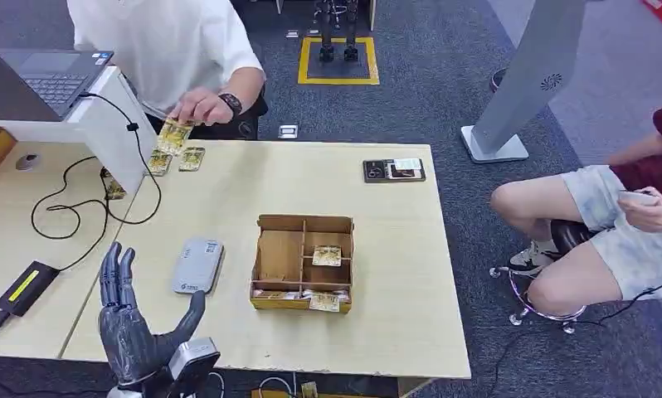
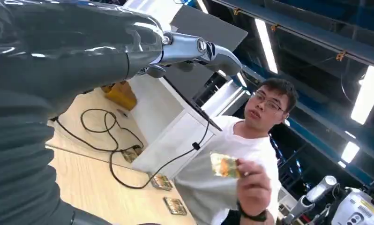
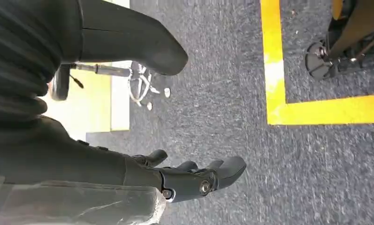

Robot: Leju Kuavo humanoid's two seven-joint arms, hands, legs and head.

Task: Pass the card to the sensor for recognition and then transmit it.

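Card in person's hand, long axis tilted; left hand fingers spread, empty.

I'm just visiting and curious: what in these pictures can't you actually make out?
- Print on the card in the person's hand: too small in the head view, blurred in the left wrist view.
- Cards in the cardboard box: partly hidden by its dividers.
- Grey sensor: label too small.

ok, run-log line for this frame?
left hand: open, raised | right hand: empty, hanging | card: in person's hand | sensor: bare
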